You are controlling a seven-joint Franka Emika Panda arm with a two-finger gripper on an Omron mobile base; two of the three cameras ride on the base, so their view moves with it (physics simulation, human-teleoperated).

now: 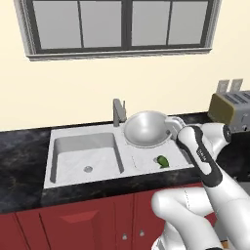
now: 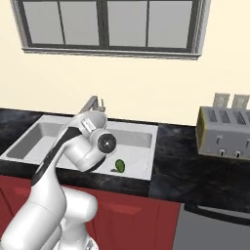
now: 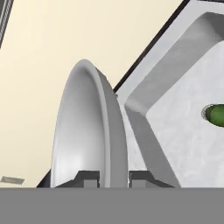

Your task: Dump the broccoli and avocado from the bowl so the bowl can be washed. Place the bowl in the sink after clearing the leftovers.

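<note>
The white-grey bowl (image 1: 146,128) (image 3: 83,127) hangs tipped on its side over the right basin of the light grey sink (image 1: 73,132) (image 2: 141,128) (image 3: 175,57). My gripper (image 1: 175,126) (image 3: 114,177) is shut on the bowl's rim, one finger on each side of the wall. The bowl's inside looks bare. A smooth dark green piece, the avocado (image 1: 162,161) (image 2: 119,166) (image 3: 216,114), lies on the floor of the right basin near the drain. The broccoli is out of view.
The grey faucet (image 1: 118,111) (image 2: 93,103) stands behind the sink, just left of the bowl. A toaster (image 1: 232,110) (image 2: 224,132) sits on the dark counter to the right. The left basin (image 1: 85,154) has a round drain.
</note>
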